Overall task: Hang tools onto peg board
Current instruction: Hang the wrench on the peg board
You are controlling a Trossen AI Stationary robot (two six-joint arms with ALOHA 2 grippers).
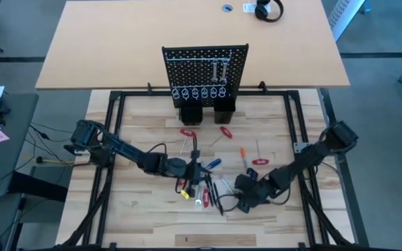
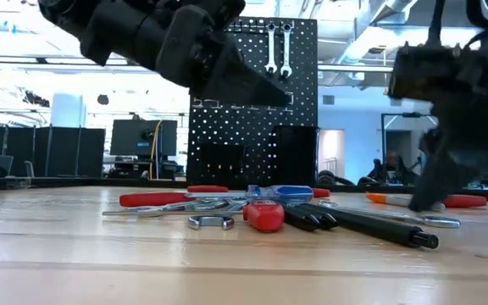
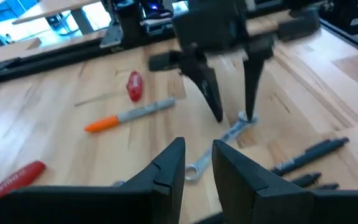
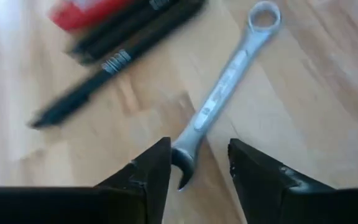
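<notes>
Two silver wrenches already hang on the peg board at the bench's far edge, the other tools lie scattered, and the open, empty right hand straddles a silver wrench while the left hand hovers open nearby.

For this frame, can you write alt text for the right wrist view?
The right gripper, fingers open, hangs just above the open end of a silver wrench lying at a slant on the wooden table. Beyond it lie thin black tools and a red handle.
</notes>
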